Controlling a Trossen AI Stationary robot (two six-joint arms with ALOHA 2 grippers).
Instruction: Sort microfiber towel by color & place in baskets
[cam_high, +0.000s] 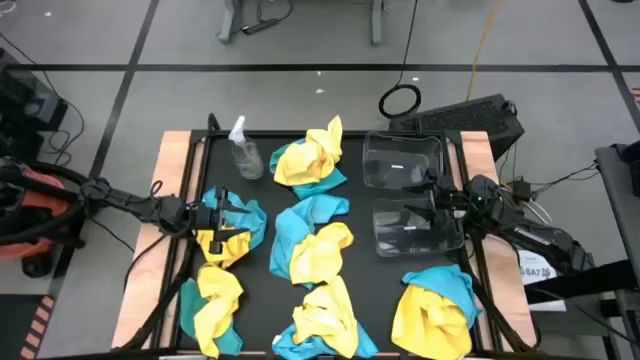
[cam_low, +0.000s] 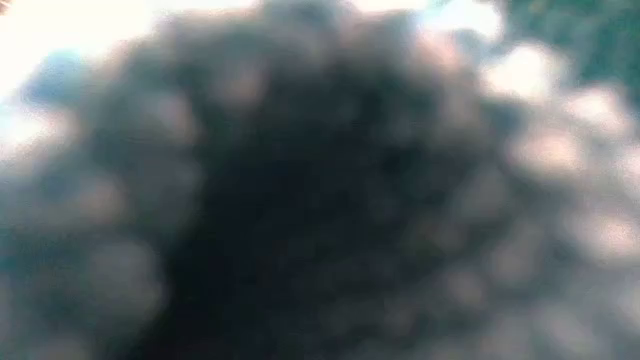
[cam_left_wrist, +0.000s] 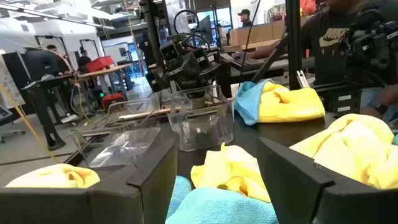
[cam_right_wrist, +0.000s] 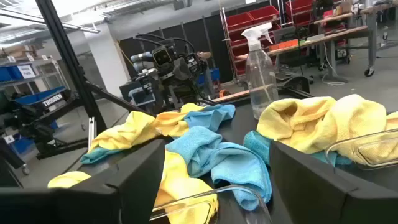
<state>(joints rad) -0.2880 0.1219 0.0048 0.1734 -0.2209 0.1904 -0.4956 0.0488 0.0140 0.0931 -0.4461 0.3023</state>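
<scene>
A: What step is the robot at?

B: Looks like the very start, imo. Both clear baskets, the far one (cam_high: 402, 160) and the near one (cam_high: 415, 226), sit on the right side of the black desk (cam_high: 360, 290) and seem to hold no cloth yet. All the microfiber towels (cam_high: 312, 250) lie loose on the desk.

A: Where are the hands?

B: Left hand (cam_high: 214, 213) is high over a teal-and-yellow bunch (cam_high: 232, 228) at the desk's left edge. Its wrist view shows its fingers (cam_left_wrist: 155, 177) apart w/ teal cloth between them, nothing clamped. Right hand (cam_high: 440, 198) is at the baskets, about where the two meet; fingers (cam_right_wrist: 134, 180) apart too, a clear rim just in front of it.

A: Next move?

B: Prob. the left hand drops, pinches one cloth of a single color and lifts it free. Tricky, b/c yellow and teal lie tangled in most piles, so a grab could drag up both.

A: How do the towels look?

B: Fuzzy, matte, crumpled; bright yellow and teal. About seven mixed heaps: one at the back by a clear spray bottle (cam_high: 243, 150), several down the middle, two on the left, a big one (cam_high: 435, 305) front right. Low view is blocked, just a dark blur.
</scene>
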